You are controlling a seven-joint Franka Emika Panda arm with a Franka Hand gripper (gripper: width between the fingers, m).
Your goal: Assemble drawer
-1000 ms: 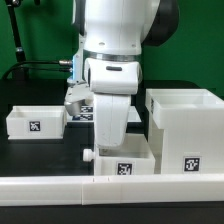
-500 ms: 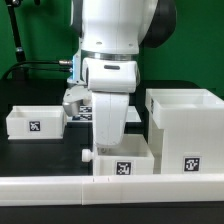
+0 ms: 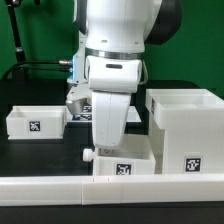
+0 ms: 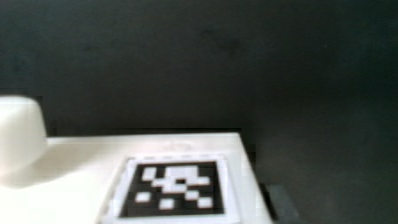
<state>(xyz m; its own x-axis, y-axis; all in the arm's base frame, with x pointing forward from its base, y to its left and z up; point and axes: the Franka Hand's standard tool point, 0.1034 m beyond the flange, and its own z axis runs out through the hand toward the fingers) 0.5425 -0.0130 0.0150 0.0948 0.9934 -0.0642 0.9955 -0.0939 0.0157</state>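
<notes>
The drawer's tall white housing [image 3: 185, 135] stands at the exterior view's right, with a tag on its front. One shallow tagged tray [image 3: 35, 122] sits at the left. The other tray [image 3: 124, 165], with a knob [image 3: 88, 155] on its left side, sits at the front centre. The arm's white hand [image 3: 110, 120] reaches straight down to this middle tray, and its body hides the fingertips. The wrist view shows a white surface with a black-and-white tag [image 4: 178, 188] close below and a rounded white part [image 4: 15, 140] beside it. No fingers show clearly.
A low white rail [image 3: 60, 192] with no tag runs along the front edge. Behind the arm lies the marker board [image 3: 78, 101]. A black cable and a green backdrop are at the back left. The table top is black.
The hand has shifted slightly toward the exterior view's right over the middle tray. The middle tray and the housing have shifted slightly to the right.
</notes>
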